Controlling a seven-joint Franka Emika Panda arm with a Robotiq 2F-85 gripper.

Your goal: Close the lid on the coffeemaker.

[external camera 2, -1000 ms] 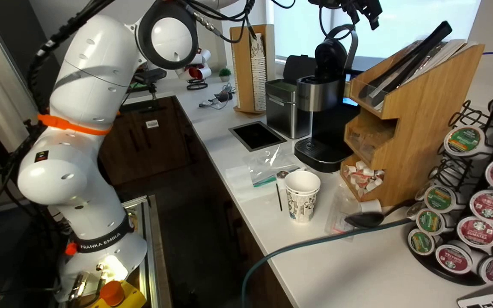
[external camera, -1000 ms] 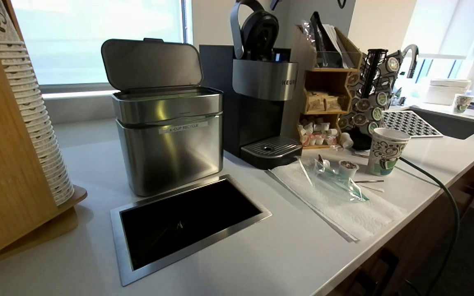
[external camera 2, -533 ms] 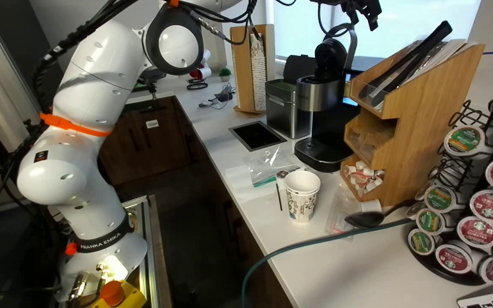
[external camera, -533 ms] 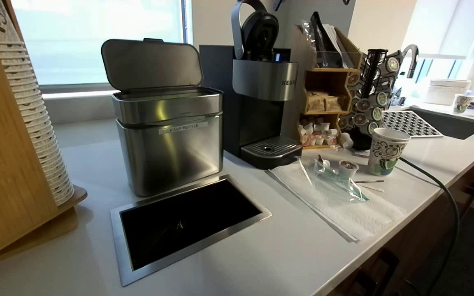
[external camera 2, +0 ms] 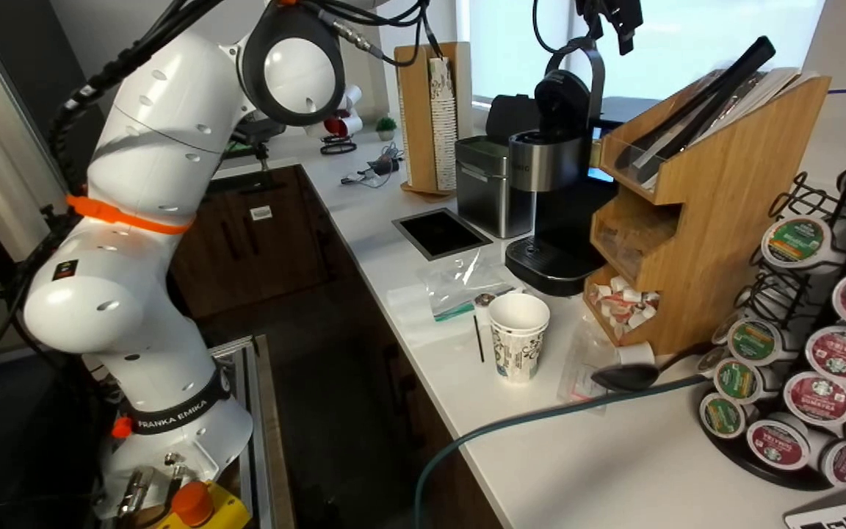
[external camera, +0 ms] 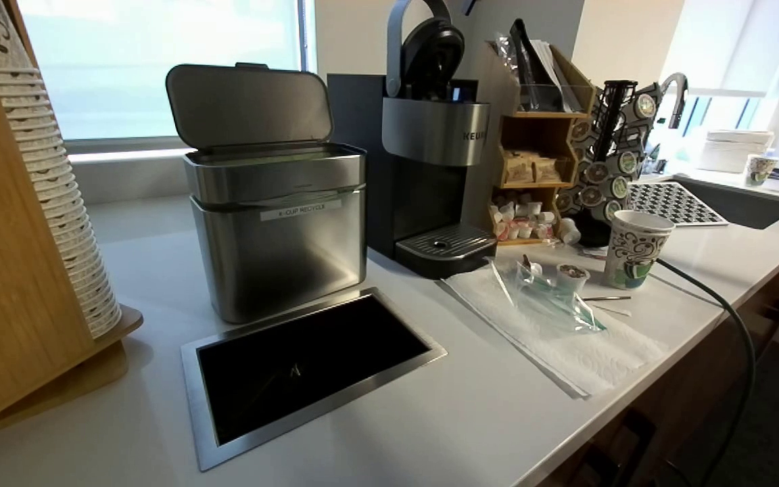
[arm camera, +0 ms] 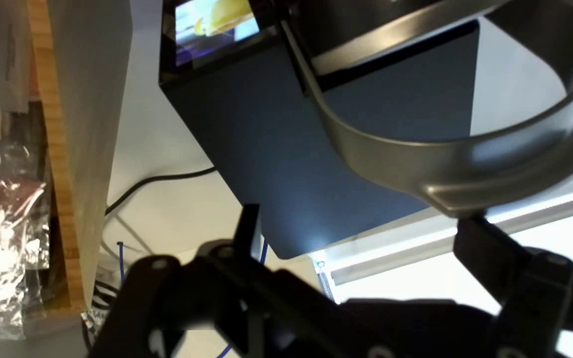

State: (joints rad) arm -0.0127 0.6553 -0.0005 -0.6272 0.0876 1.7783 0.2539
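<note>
The coffeemaker [external camera: 430, 135] stands against the wall; it also shows in an exterior view [external camera 2: 548, 165]. Its lid [external camera: 435, 57] is raised, with the black inside facing forward; it also shows in an exterior view [external camera 2: 562, 95]. The lid's silver handle loop fills the upper right of the wrist view [arm camera: 406, 161]. My gripper [external camera 2: 610, 42] is just above and behind the raised handle. In the wrist view my gripper [arm camera: 361, 223] is open, its fingers wide apart with nothing between them. The right-hand finger meets the handle's tab and seems to touch it.
The steel bin [external camera: 281, 237], lid up, stands beside the coffeemaker. A wooden organizer [external camera 2: 731, 213] stands on its opposite side. Paper cups [external camera 2: 518, 338], a plastic bag [external camera 2: 460, 283] and a pod rack [external camera 2: 797, 353] are on the counter. A cup dispenser [external camera 2: 416, 117] stands farther back.
The lid and its handle have tilted slightly forward. My gripper has moved a little the same way, and the arm's elbow has drawn back slightly.
</note>
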